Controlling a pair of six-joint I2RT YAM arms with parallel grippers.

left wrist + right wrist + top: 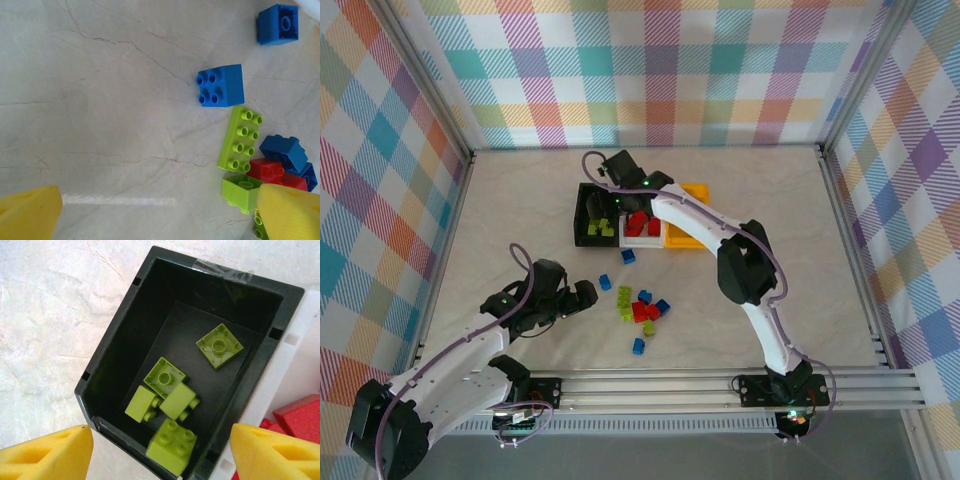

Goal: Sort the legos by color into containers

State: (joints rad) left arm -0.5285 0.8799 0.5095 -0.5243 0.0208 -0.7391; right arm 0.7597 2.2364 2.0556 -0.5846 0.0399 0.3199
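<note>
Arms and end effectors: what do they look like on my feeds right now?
Both the left arm and right arm have white links, black joint housings, a lilac cable looping alongside and small green lights. The left end effector and right end effector carry wedge-shaped yellow fingers with moulded recesses.

Wide overhead from the near side; close downward wrist views, left over loose bricks point(241, 139), right over black bin point(120, 345).
</note>
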